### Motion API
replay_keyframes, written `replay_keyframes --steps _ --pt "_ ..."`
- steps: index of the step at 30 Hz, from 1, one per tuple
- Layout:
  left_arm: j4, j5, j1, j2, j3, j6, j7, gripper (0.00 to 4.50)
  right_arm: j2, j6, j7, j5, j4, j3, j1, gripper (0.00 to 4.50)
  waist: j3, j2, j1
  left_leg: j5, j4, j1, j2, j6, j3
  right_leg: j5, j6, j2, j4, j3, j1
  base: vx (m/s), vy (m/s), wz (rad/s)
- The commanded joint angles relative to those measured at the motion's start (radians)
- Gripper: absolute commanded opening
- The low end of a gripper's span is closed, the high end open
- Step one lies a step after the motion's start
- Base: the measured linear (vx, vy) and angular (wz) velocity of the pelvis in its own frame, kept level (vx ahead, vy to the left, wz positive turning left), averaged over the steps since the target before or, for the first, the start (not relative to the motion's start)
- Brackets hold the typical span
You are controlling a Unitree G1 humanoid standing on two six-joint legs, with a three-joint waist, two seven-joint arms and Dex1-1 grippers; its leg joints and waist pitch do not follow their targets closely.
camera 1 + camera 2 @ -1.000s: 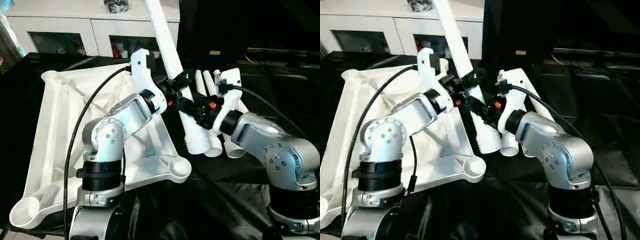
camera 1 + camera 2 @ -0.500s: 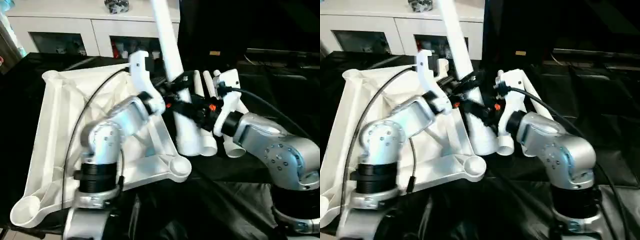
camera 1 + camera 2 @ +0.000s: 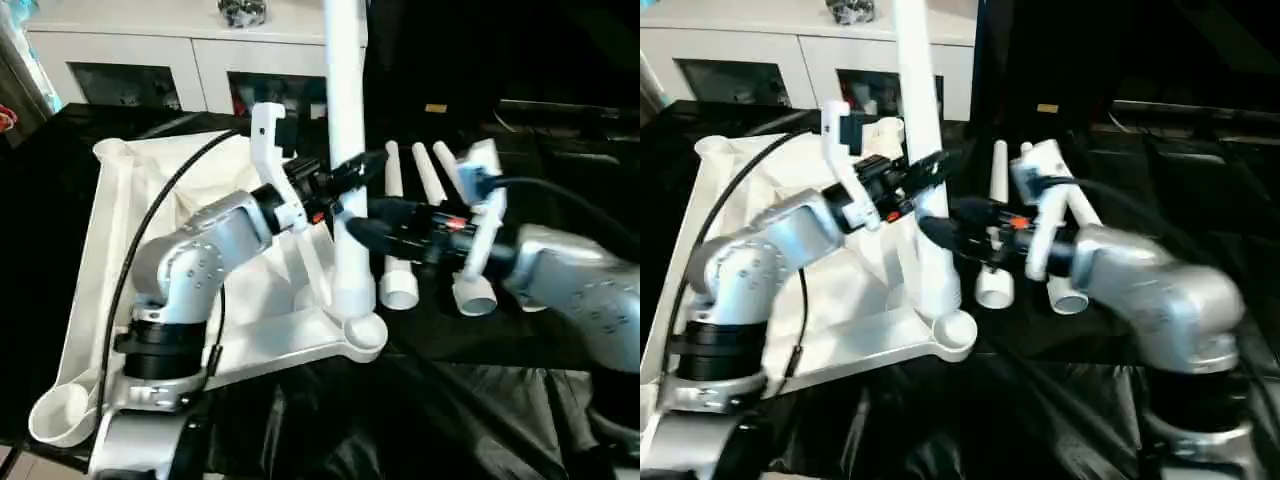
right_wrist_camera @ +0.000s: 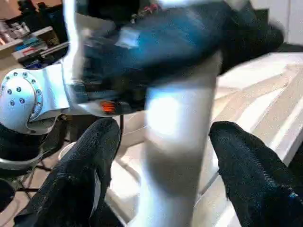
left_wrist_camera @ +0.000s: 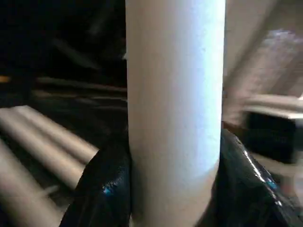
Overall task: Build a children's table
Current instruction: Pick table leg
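leg [image 3: 345,150]: was leaning a sec ago, now upright; foot end just outside the near corner socket [image 3: 362,331] of tabletop [image 3: 130,260], straight below both grippers.
L gripper [image 3: 345,178]: clamped round leg mid-shaft, pads [image 5: 106,184] tight on both sides.
R gripper [image 3: 362,228]: has let go; fingers [image 4: 246,163] spread, gaps either side of leg, just under L.
spare legs [image 3: 420,230]: lying past R gripper on black cloth [image 3: 450,400].
meaning: not seated yet; L alone steadies it; still needs pressing home.
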Motion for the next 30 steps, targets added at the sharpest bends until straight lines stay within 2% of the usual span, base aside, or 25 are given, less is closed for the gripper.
replay_keyframes --steps 1,8,9,13,14,18,20,22,24,25,29,30 --pt "-0.029 -0.043 -0.012 -0.004 -0.011 0.011 -0.044 1.87 -0.022 0.012 0.032 0.014 0.007 0.015 -0.003 3.41 -0.091 -0.012 0.004 -0.06 -0.059 0.014 0.031 0.01 -0.002 -0.082 -0.241 -0.047 -0.062 0.027 0.059 0.0 0.0 0.0" --pt "-0.033 -0.078 -0.022 -0.023 -0.004 0.002 -0.085 1.87 -0.063 0.029 0.069 0.003 0.023 0.062 0.023 3.41 -0.089 -0.016 0.006 -0.072 -0.06 0.01 0.031 0.011 -0.004 -0.123 -0.226 -0.048 -0.066 0.027 0.061 0.0 0.0 0.0" --pt "-0.033 -0.078 -0.022 -0.023 -0.004 0.002 -0.085 1.87 -0.063 0.029 0.069 0.003 0.023 0.062 0.023 3.12 -0.09 -0.016 0.006 -0.071 -0.059 0.01 0.031 0.011 -0.004 -0.127 -0.224 -0.048 -0.066 0.027 0.061 0.0 0.0 0.0" --pt "-0.037 -0.087 -0.018 -0.023 0.003 -0.004 -0.081 1.87 -0.066 0.025 0.065 -0.004 0.03 0.07 0.026 3.0 -0.091 -0.017 0.006 -0.066 -0.059 0.01 0.032 0.011 -0.005 -0.121 -0.221 -0.048 -0.065 0.027 0.06 0.0 0.0 0.0" --pt "-0.038 -0.088 -0.017 -0.024 0.004 -0.004 -0.08 1.87 -0.067 0.024 0.065 -0.005 0.03 0.07 0.026 2.72 -0.091 -0.016 0.006 -0.066 -0.059 0.01 0.032 0.011 -0.004 -0.12 -0.221 -0.047 -0.065 0.027 0.06 0.0 0.0 0.0" --pt "-0.041 -0.085 -0.013 -0.026 0.006 -0.011 -0.073 1.87 -0.062 0.012 0.058 -0.011 0.026 0.077 0.028 2.59 -0.091 -0.017 0.009 -0.063 -0.058 0.01 0.032 0.013 -0.004 -0.117 -0.22 -0.047 -0.064 0.027 0.059 0.0 0.0 0.0" --pt "-0.037 -0.07 -0.013 -0.024 0.003 -0.019 -0.064 1.87 -0.059 -0.015 0.043 -0.037 0.023 0.086 0.029 2.23 -0.092 -0.017 0.009 -0.066 -0.058 0.01 0.032 0.01 -0.004 -0.126 -0.217 -0.048 -0.065 0.027 0.059 0.0 0.0 0.0" --pt "-0.033 -0.067 -0.014 -0.026 0.005 -0.02 -0.057 1.87 -0.051 -0.028 0.027 -0.053 0.025 0.09 0.028 2.2 -0.092 -0.016 0.009 -0.065 -0.058 0.01 0.032 0.008 -0.004 -0.122 -0.214 -0.047 -0.065 0.027 0.059 0.0 0.0 0.0" --pt "-0.029 -0.06 -0.016 -0.029 0.007 -0.021 -0.039 1.87 -0.034 -0.042 0.004 -0.063 0.025 0.086 0.027 1.93 -0.092 -0.016 0.008 -0.063 -0.058 0.009 0.031 0.006 -0.005 -0.116 -0.215 -0.047 -0.064 0.026 0.059 0.0 0.0 0.0" --pt "-0.027 -0.058 -0.017 -0.028 0.008 -0.012 -0.026 2.42 -0.024 -0.044 -0.009 -0.065 0.024 0.082 0.027 1.9 -0.092 -0.015 0.008 -0.066 -0.059 0.01 0.031 0.005 -0.005 -0.117 -0.216 -0.047 -0.064 0.026 0.058 0.0 0.0 0.0" --pt "-0.064 -0.047 -0.007 -0.025 -0.007 -0.006 -0.002 2.63 0.027 -0.062 -0.1 -0.09 0.017 0.069 0.021 1.87 -0.092 -0.014 0.006 -0.063 -0.059 0.01 0.031 -0.004 -0.005 -0.114 -0.215 -0.047 -0.062 0.026 0.056 0.0 0.0 0.0" --pt "-0.068 -0.005 -0.009 -0.026 -0.023 -0.014 0.04 2.76 0.047 -0.072 -0.135 -0.104 0.012 0.068 0.018 1.86 -0.092 -0.007 0.007 -0.071 -0.06 0.012 0.033 -0.008 -0.007 -0.119 -0.211 -0.046 -0.062 0.026 0.056 0.0 0.0 0.0"
